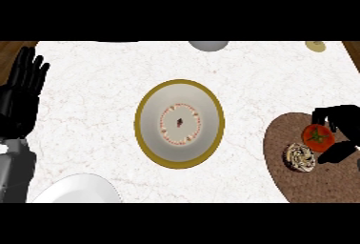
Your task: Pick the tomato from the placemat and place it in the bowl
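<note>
A: Tomato (319, 137), red with a green calyx, at the right of the frame on the brown woven placemat (281, 157), just beside a round patterned object (301, 157) to its lower left.

B: And the right hand (336, 125)?

A: Curled round the tomato: fingers arch over its upper side, the thumb sits at its lower right. Whether the fruit has left the placemat cannot be told.

B: So the step in hand?

A: Judged as the grasp, at the point of closing or just closed.

B: The next move?

A: A lift, then a carry leftward to the gold-rimmed bowl (180, 123) at the centre of the tabletop (91, 105), well apart from the placemat, with release over its hollow.

B: The left hand (20, 102)?

A: Resting at the left edge, fingers straight and spread, holding nothing.
</note>
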